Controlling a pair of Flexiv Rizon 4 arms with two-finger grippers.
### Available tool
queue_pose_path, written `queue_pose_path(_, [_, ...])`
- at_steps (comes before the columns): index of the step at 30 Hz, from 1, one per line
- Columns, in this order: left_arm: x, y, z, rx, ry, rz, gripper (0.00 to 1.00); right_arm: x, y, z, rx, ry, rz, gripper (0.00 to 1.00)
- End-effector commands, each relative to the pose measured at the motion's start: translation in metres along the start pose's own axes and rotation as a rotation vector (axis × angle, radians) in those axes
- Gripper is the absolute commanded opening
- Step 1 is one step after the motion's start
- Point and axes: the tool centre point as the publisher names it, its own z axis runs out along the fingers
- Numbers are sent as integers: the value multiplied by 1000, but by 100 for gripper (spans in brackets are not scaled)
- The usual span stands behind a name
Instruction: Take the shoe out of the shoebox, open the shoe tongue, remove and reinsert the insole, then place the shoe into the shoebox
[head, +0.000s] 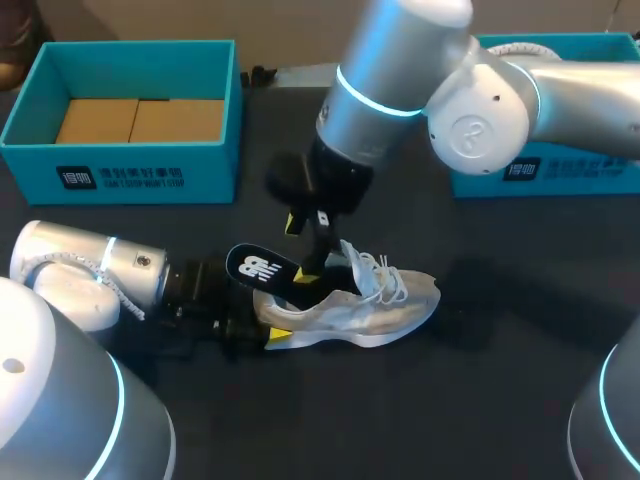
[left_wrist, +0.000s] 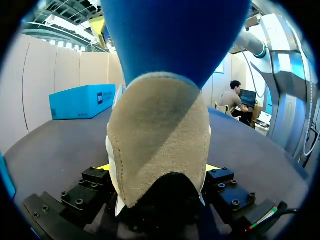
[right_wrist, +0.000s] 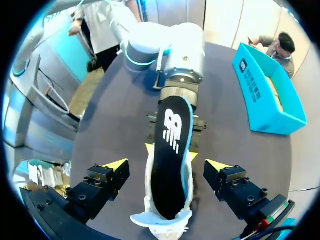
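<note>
A beige and white sneaker (head: 372, 312) lies on the dark table, toe to the right. My left gripper (head: 262, 330) is shut on its heel (left_wrist: 157, 150), with a finger on each side. A black insole (head: 260, 268) with a white logo slants out over the heel, its front end tucked inside the shoe; its blue underside (left_wrist: 175, 35) fills the left wrist view above the heel. My right gripper (head: 300, 250) hangs over the shoe's opening. In the right wrist view that gripper (right_wrist: 167, 165) stands wide open, straddling the insole (right_wrist: 172, 150) without touching it.
An open teal shoebox (head: 130, 172) with cardboard inside stands at the back left. A second teal box (head: 560, 172) sits at the back right, partly behind my right arm. The dark tabletop (head: 400, 420) extends in front of the shoe.
</note>
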Motion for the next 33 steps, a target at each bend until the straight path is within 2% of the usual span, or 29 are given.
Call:
queue_pose_path(1, [1,1,0,-2,-1,0,0,-3,-5,3,-50,35,23,100])
queue_pose_path(8, [1,1,0,-2,-1,0,0,-7,-4,11,-134,121,90,100])
queue_pose_path(22, [1,1,0,-2,-1,0,0,-9,-1,39,-267,291,53,100])
queue_pose_path(33, [1,1,0,-2,-1,0,0,0,4,41,-296,382,39,100])
